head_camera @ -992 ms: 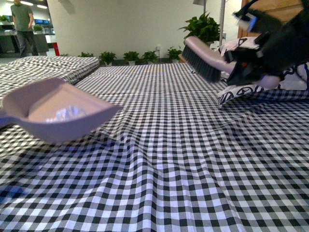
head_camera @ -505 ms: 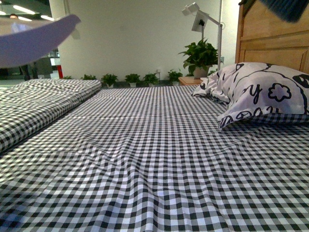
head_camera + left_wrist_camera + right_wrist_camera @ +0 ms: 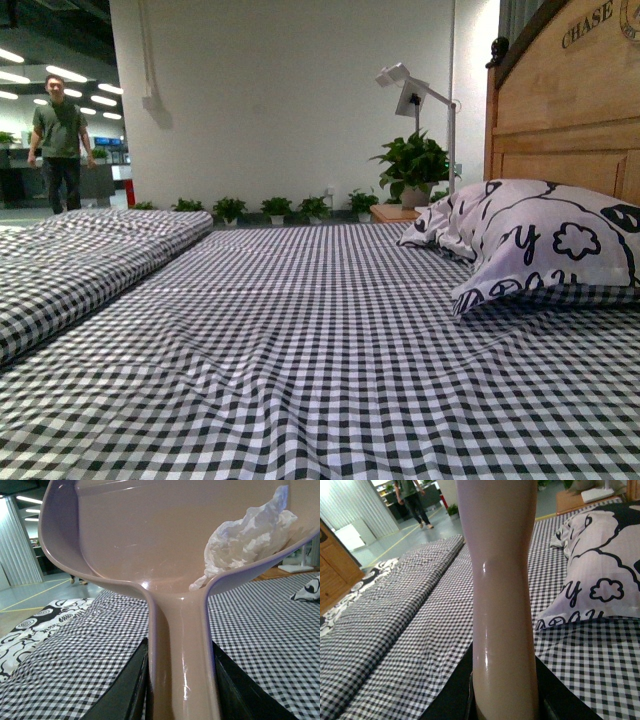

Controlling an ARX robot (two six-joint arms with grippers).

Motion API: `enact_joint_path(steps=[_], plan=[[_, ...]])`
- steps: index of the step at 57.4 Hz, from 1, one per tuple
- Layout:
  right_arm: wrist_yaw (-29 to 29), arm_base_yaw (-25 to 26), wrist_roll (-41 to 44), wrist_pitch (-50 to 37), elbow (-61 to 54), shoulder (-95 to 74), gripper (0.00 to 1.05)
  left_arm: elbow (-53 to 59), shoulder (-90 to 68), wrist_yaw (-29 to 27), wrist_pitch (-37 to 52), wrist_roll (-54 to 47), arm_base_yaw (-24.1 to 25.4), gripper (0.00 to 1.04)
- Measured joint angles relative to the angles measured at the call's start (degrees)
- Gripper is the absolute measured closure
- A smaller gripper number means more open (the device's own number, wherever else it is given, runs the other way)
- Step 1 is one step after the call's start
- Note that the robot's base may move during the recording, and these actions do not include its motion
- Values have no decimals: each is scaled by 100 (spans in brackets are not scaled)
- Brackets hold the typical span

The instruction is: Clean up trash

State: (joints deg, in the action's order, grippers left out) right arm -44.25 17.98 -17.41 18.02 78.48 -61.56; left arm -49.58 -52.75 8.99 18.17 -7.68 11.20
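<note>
1. Black-and-white gingham bedsheet (image 3: 330,340) covers the whole bed in the front view; no arm shows there, and the middle of the sheet lies open from the near edge to the far end.
2. A white pillow with black cartoon prints (image 3: 540,240) lies at the right side, against the pale wooden headboard (image 3: 570,110); a folded checked quilt (image 3: 90,255) runs along the left edge.
3. The headboard bears the carved word "CHASE"; the pillow shows a letter like "y".
4. In the left wrist view, the left pincer (image 3: 180,680) is clenched on the handle of a pinkish-beige plastic dustpan (image 3: 140,545), its black jaws pressed to either side.
5. The small crumpled white paper wad (image 3: 247,537) lies inside the dustpan, against its side wall, above the bed.
6. In the right wrist view, the right pincer (image 3: 505,690) grips a smooth pinkish-beige plastic handle (image 3: 502,580), upright over the sheet beside the pillow.
7. A man in a green shirt (image 3: 60,140) stands far off.
</note>
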Motion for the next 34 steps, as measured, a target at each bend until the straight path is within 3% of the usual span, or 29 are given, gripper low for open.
enact_joint_path(steps=[18, 34], plan=[[-686, 525, -278, -94, -315, 750, 85, 501, 1567, -688, -841, 304, -612, 76], [-452, 109, -308, 122, -391, 938, 85, 686, 2085, -1084, -1176, 310, -1102, 76]])
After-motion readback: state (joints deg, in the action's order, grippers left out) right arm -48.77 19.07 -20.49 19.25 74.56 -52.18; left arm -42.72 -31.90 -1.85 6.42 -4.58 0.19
